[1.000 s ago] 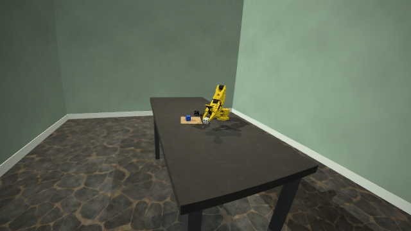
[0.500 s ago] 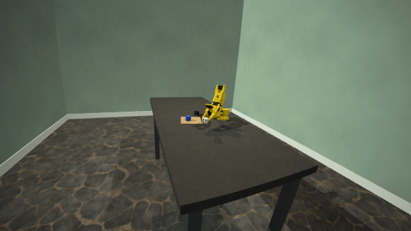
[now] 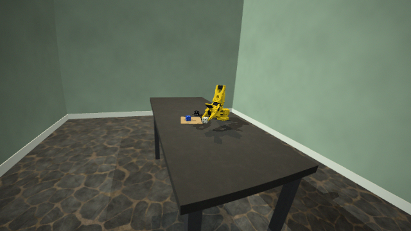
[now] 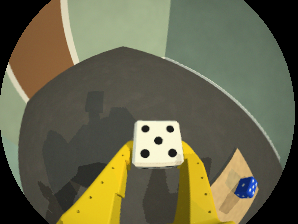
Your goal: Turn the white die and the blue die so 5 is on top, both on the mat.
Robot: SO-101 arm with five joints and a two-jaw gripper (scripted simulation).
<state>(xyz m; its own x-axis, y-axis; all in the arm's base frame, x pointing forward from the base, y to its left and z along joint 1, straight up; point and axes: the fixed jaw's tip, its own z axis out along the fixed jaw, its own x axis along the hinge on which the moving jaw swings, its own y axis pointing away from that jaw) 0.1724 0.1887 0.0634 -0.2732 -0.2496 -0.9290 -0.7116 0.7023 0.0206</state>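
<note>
My yellow gripper (image 3: 205,119) (image 4: 158,163) is shut on the white die (image 3: 205,120) (image 4: 157,143). In the wrist view the die's face toward the camera shows five pips. The die is held low at the right end of the tan mat (image 3: 184,121) (image 4: 234,171); I cannot tell whether it touches the surface. The blue die (image 3: 188,118) (image 4: 245,188) lies flat on the mat, to the left of the white die in the exterior view. The black die (image 3: 196,113) lies on the table just behind the mat.
The dark table (image 3: 225,160) runs long toward the camera. The arm's yellow base (image 3: 221,113) stands right of the mat, near the table's right edge. Green walls stand behind and to the right.
</note>
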